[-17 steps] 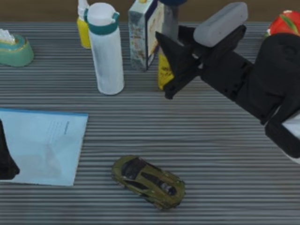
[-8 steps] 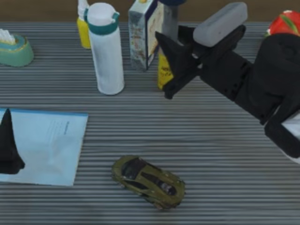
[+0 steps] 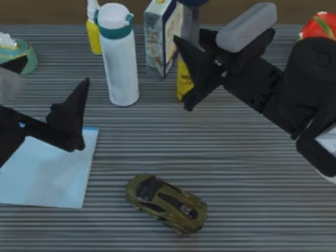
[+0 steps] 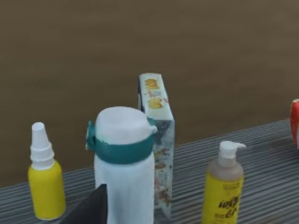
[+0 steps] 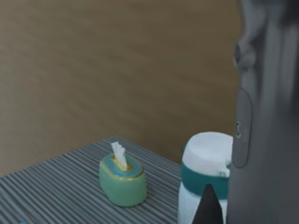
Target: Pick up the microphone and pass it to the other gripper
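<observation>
Left gripper (image 3: 73, 113) swung in from left edge toward frame centre, fingers spread to receive. Right gripper (image 3: 202, 63) upper centre, fingers clenched on microphone (image 5: 266, 116), raised for handoff.

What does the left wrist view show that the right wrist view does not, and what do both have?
Only the left wrist view shows the yellow spray bottle, the carton and the yellow pump bottle. Only the right wrist view shows the green tissue holder and, filling its edge close up, the grey handle of the microphone. Both show the white bottle with a teal band.
</observation>
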Robot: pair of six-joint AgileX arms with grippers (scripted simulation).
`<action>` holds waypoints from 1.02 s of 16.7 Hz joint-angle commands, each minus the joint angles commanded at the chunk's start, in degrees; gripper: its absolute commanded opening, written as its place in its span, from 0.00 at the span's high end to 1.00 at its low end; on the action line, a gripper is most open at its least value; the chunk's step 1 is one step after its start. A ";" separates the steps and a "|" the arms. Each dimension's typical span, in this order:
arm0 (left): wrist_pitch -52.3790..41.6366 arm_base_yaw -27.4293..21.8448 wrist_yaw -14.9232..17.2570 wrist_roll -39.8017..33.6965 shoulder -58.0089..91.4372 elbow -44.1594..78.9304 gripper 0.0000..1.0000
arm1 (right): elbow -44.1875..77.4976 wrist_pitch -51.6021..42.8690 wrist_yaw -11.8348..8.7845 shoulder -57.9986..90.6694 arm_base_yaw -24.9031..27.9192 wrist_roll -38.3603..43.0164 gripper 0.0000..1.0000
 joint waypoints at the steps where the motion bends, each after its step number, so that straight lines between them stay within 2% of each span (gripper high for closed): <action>1: 1.49 -2.19 0.52 -0.01 3.94 2.20 0.00 | 0.00 0.00 0.00 0.00 0.00 0.00 1.00; 5: 6.81 -9.50 2.25 0.00 16.71 9.89 0.00 | 0.00 0.00 0.00 0.00 0.00 0.00 1.00; 8: 9.33 -12.67 3.00 0.08 22.13 13.44 0.00 | 0.00 0.00 0.00 0.00 0.00 0.00 1.00; 17: 11.03 -13.66 2.68 0.10 27.03 17.16 0.00 | 0.00 0.00 0.00 0.00 0.00 0.00 1.00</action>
